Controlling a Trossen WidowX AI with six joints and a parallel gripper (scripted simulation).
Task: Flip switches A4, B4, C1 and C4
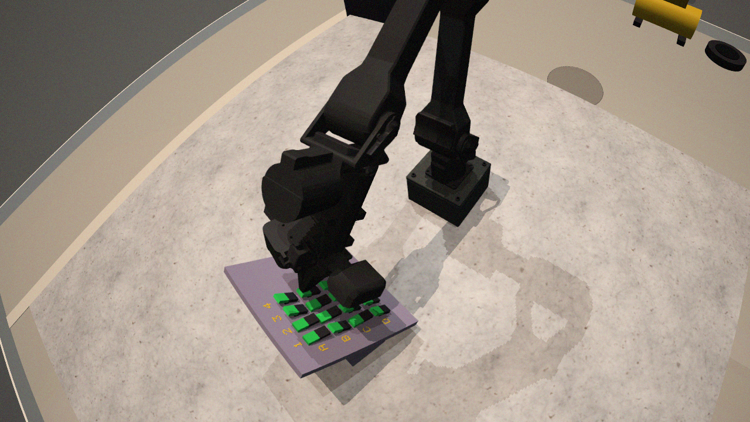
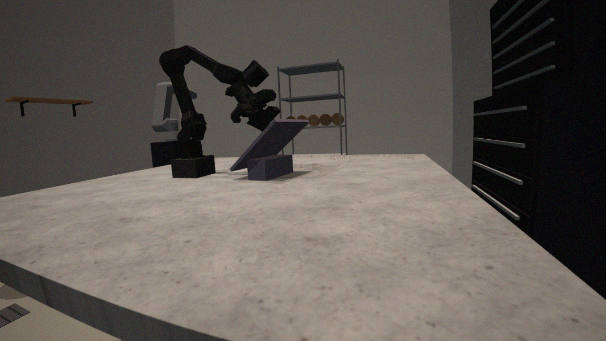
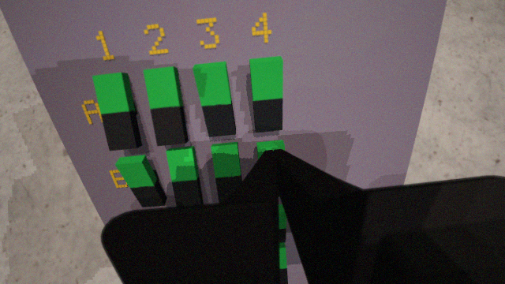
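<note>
The mauve panel (image 1: 250, 276) (image 2: 275, 138) (image 3: 367, 79) is tilted and carries rows of green-and-black rocker switches. My gripper (image 1: 306, 288) (image 3: 273, 158) is shut and empty, its tips at switch B4 (image 3: 271, 144), covering its black half; whether they touch it I cannot tell. Switch A4 (image 1: 284, 298) (image 3: 267, 79) is in plain view beyond the tips. Switch C4 (image 3: 282, 216) shows only as a sliver beside the finger in the wrist view. Switch C1 (image 1: 360, 319) shows in the top view but is hidden in the wrist view. Which ends of B4 and C4 are raised is hidden.
Switches A1 (image 3: 114, 95), A2 (image 3: 162, 88) and A3 (image 3: 213, 84) stand beside A4. Switches B1 (image 3: 136, 173), B2 (image 3: 182, 163) and B3 (image 3: 226, 159) stand left of the tips. A block (image 2: 271, 166) supports the panel on the table (image 2: 296, 237).
</note>
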